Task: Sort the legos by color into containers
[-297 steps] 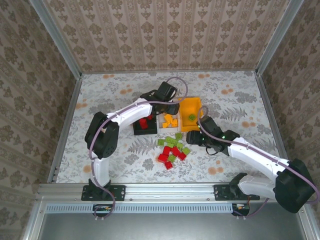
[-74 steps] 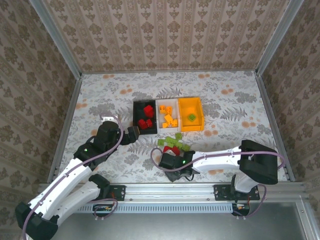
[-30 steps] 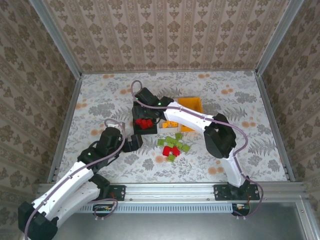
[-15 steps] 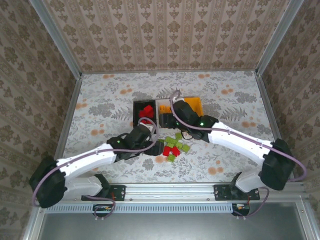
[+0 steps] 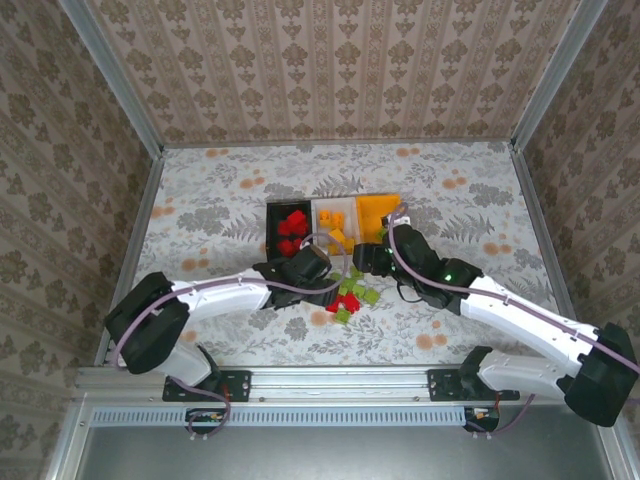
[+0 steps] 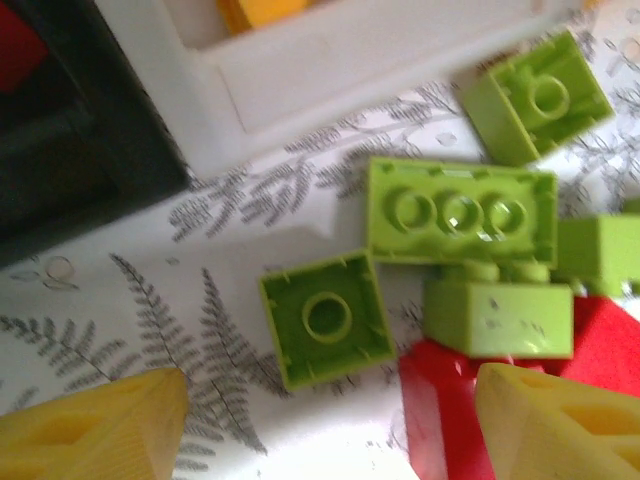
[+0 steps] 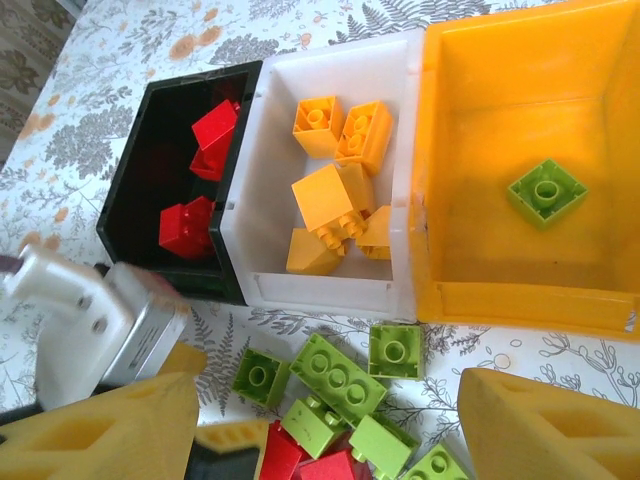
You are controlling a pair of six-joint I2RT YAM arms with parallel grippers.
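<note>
Loose legos [image 5: 348, 296], light green and red, lie in a small pile in front of the containers. My left gripper [image 6: 330, 430] is open low over the pile, a small green block [image 6: 325, 330] just ahead of its gap and a red brick [image 6: 440, 410] against its right finger. My right gripper [image 7: 325, 430] hangs open above the same pile, holding nothing. The black bin [image 7: 130, 215] holds red legos, the white bin [image 7: 265, 170] holds orange ones, and the orange bin [image 7: 440, 150] holds one green block [image 7: 545, 192].
The three bins stand side by side mid-table [image 5: 270, 225]. Both grippers crowd the same small pile: my left gripper [image 5: 328, 278] and my right gripper [image 5: 366, 257] are close together. Aluminium rails border the floral tabletop.
My left arm has swung in from the left to the pile, its jaws open. My right arm has pulled back from the black bin to just in front of the bins.
</note>
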